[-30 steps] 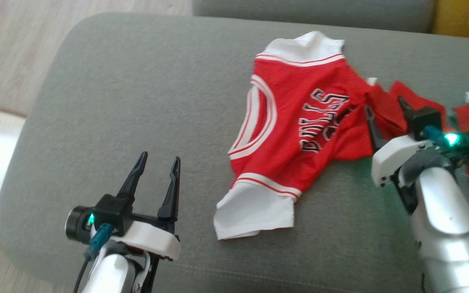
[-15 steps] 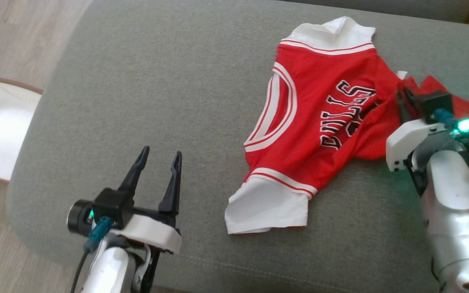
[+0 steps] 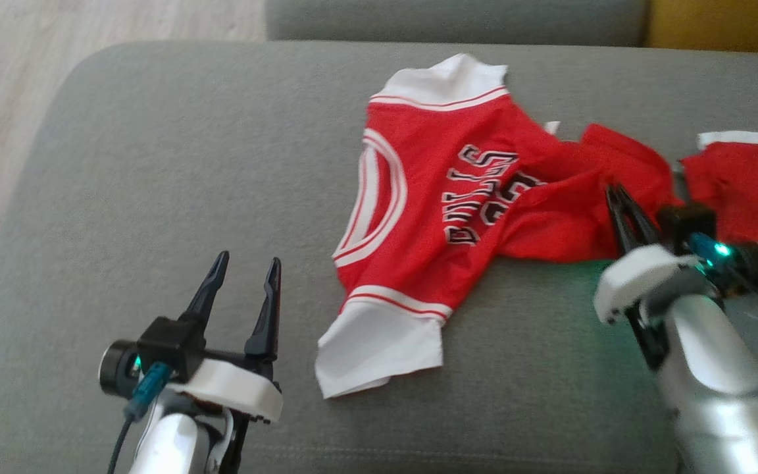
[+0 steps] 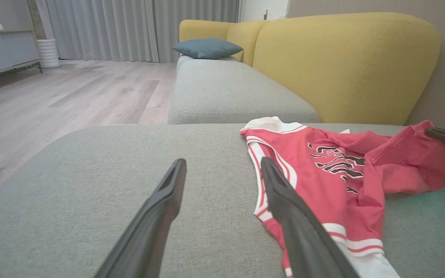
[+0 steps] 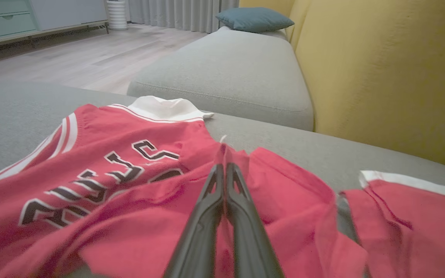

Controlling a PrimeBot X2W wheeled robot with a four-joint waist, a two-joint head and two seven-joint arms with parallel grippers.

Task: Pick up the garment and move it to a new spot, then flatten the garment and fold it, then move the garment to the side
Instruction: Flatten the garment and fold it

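Note:
A red jersey (image 3: 418, 197) with white sleeves and black lettering lies crumpled on the grey sofa seat (image 3: 175, 171). My right gripper (image 3: 616, 192) is shut on a raised fold of the jersey's red fabric at its right side. The right wrist view shows its fingers (image 5: 207, 216) pressed together, with cloth (image 5: 129, 162) pinched at their tips. My left gripper (image 3: 247, 263) stands open and holds nothing, low on the seat to the left of the jersey's near white sleeve (image 3: 379, 345). In the left wrist view the jersey (image 4: 323, 162) lies just right of its fingers (image 4: 284, 200).
A second red piece with a white band (image 3: 747, 184) lies at the far right of the seat. Behind the seat is a yellow backrest (image 4: 342, 58), with a blue cushion (image 4: 207, 47) farther along. Wooden floor (image 3: 17, 79) drops off past the seat's rounded left edge.
The head view has shifted. My right gripper, open a second ago, has shut on the jersey's right side and raised a fold. The left gripper stays open.

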